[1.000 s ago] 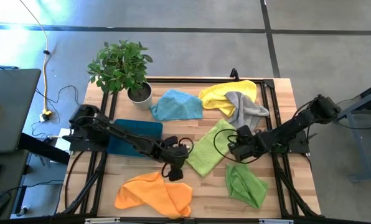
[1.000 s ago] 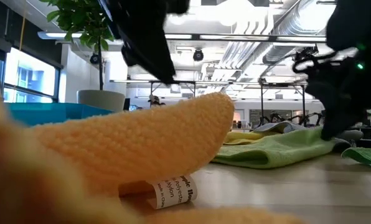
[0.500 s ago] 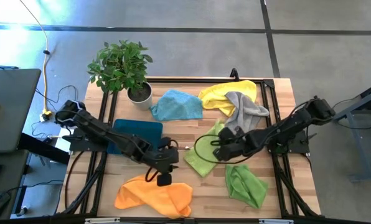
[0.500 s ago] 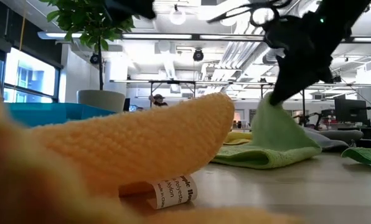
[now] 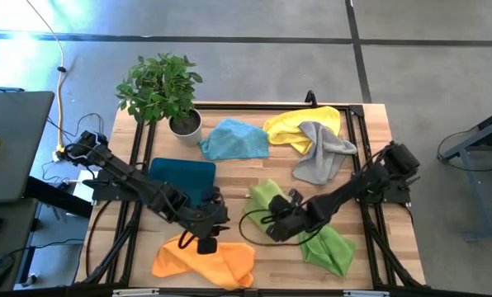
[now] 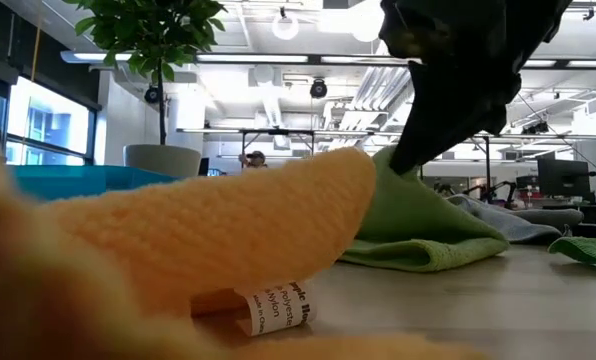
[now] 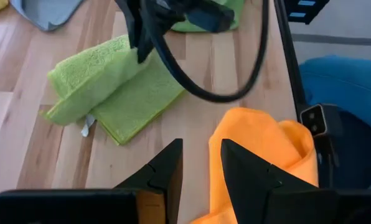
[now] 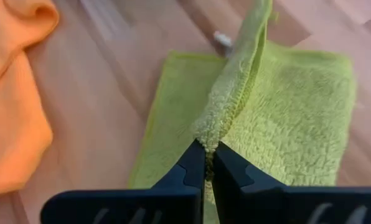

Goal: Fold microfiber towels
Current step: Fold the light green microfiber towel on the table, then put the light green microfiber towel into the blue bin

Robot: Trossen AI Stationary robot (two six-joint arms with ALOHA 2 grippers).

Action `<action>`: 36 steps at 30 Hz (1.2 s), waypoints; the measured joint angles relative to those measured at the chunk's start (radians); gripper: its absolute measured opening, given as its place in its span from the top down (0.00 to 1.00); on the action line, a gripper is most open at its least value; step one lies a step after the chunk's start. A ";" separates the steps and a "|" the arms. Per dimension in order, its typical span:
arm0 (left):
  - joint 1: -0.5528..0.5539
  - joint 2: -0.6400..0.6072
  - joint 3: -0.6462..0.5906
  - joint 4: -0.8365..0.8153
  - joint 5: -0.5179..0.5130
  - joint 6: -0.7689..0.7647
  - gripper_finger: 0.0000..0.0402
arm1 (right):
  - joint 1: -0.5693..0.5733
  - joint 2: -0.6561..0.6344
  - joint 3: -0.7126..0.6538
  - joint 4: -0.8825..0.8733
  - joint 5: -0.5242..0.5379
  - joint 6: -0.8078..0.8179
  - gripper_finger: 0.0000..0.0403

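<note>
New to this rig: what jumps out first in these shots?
The right tool, shut on an edge of the lime green towel at the table's middle, is drawing that edge over the cloth. The orange towel lies bunched at the near edge, with the left tool open just above it. Blue, yellow and grey towels lie unfolded at the far side.

Tray [image 5: 180,177] between plant [image 5: 159,87], towel [image 5: 209,262]

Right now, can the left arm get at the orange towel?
Probably yes. The left gripper hangs open right above the orange towel, nothing between them; the right gripper is off to the side, pinching a lime green towel.
</note>
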 joint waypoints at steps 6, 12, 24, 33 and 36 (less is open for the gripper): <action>-0.024 0.000 0.000 -0.013 -0.047 -0.015 0.75 | 0.038 0.055 0.053 0.005 -0.008 0.004 1.00; -0.049 0.000 0.000 -0.024 -0.072 -0.031 0.75 | 0.068 0.054 0.053 0.041 0.000 0.008 1.00; -0.103 0.000 0.000 -0.037 -0.123 -0.107 0.75 | 0.103 0.054 0.053 0.105 -0.067 -0.057 0.86; -0.136 0.005 0.000 -0.037 -0.143 -0.189 0.75 | 0.119 0.049 0.053 0.150 -0.199 -0.187 0.65; -0.144 0.018 0.000 -0.041 -0.167 -0.242 0.75 | 0.104 0.045 0.053 0.099 -0.185 -0.277 0.64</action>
